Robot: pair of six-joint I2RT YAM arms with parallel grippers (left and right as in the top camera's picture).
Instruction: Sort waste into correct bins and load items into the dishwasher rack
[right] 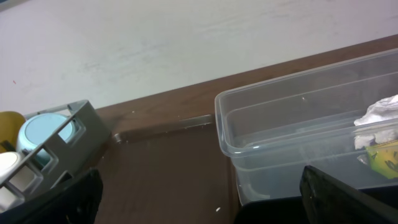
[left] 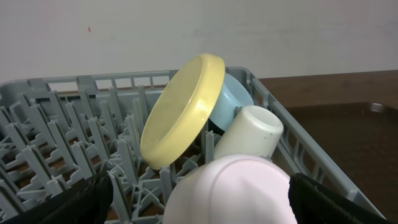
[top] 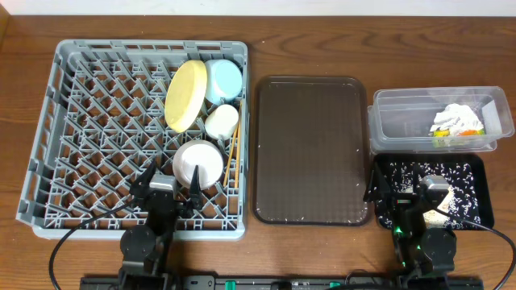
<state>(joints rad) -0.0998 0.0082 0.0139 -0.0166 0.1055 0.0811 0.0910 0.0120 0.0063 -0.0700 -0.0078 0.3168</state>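
Grey dishwasher rack [top: 48, 121] already holds the yellow plate [top: 185, 95] and white bowl [top: 198, 161]; my left gripper [top: 172, 179] hangs released just beside that bowl, right gripper [top: 399, 185] spread wide over the black tray [top: 481, 165]. I'd lift both straight up, minding the rack's wall; the brown serving tray [top: 310, 145] gives free room

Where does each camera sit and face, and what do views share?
Overhead: above the table, straight down at dishwasher rack and clear tub; left gripper, right gripper at near edge.
Left wrist: low over the rack, facing the wall past the yellow plate; fingers below.
Right wrist: low, facing the wall over the tub; fingers below.
Shared: both wrist views show the light-blue dish.
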